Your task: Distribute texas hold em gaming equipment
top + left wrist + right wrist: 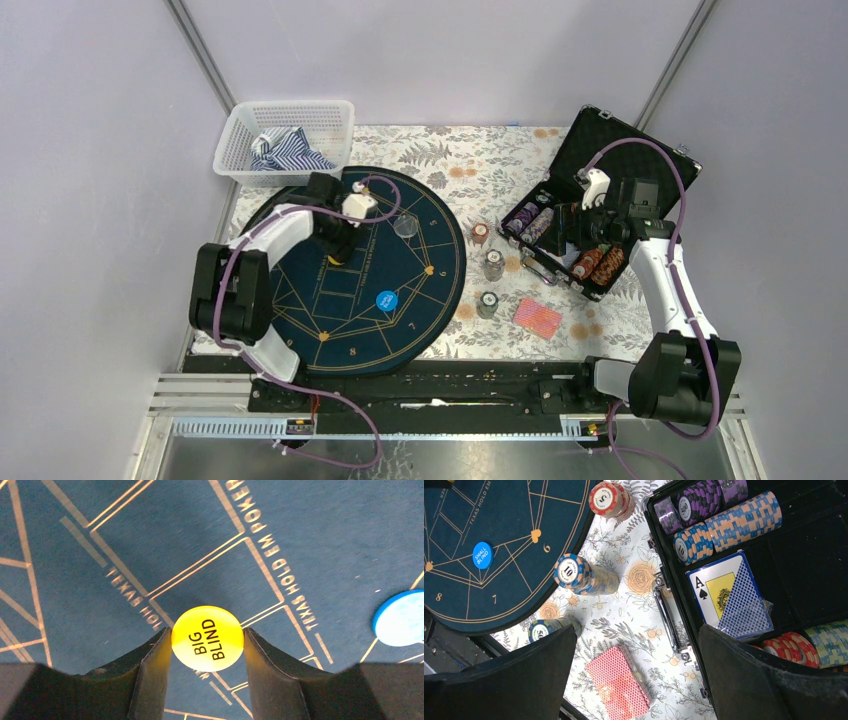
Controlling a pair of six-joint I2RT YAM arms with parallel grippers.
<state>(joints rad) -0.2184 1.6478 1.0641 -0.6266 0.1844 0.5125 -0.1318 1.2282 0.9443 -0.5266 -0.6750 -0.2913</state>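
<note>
Left gripper (207, 635) clamped on yellow disc (207, 639): lower it level, release flat on your mat (325, 540). Right gripper (636, 630) jaws apart, empty.

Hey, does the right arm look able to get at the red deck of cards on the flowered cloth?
Probably yes. The right claw hangs open and empty, and the red deck lies flat on the cloth with nothing on top; the nearest chip stack stands apart from it.
</note>
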